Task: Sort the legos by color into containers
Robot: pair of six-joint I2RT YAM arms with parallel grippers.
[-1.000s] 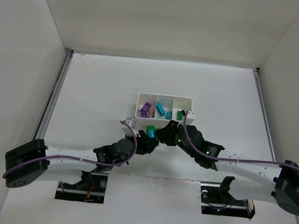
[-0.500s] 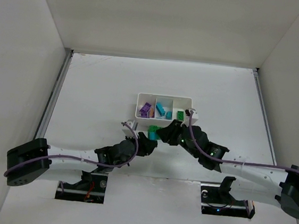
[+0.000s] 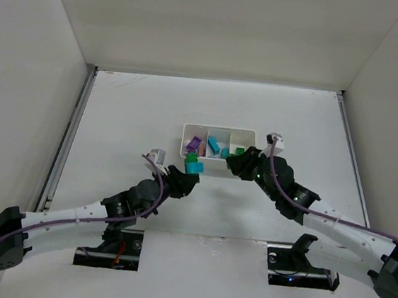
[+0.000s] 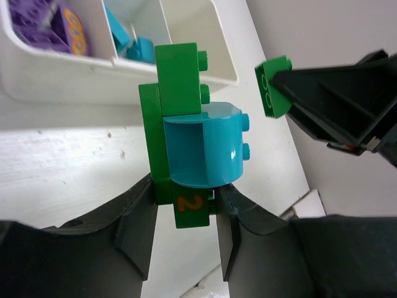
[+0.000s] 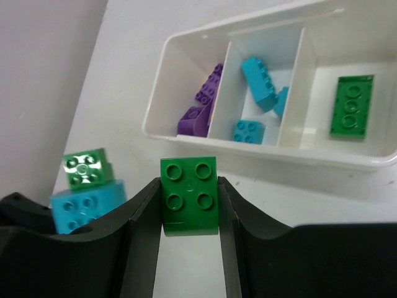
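Two grippers each carry a load. We see the left gripper (image 4: 186, 211) clamped on a green-and-cyan stack (image 4: 192, 143), which sits just in front of the tray (image 5: 267, 153). The right gripper (image 5: 189, 208) pinches a single green brick (image 5: 189, 192) near the tray's front wall. Tray contents are purple bricks (image 5: 201, 112) in the left compartment, cyan bricks (image 5: 257, 74) in the middle and one green plate (image 5: 352, 105) on the right.

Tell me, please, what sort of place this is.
Probably a robotics lab test cell: a white table boxed in by plain white walls, two arms bolted at its near edge, and a divided tray of bricks.
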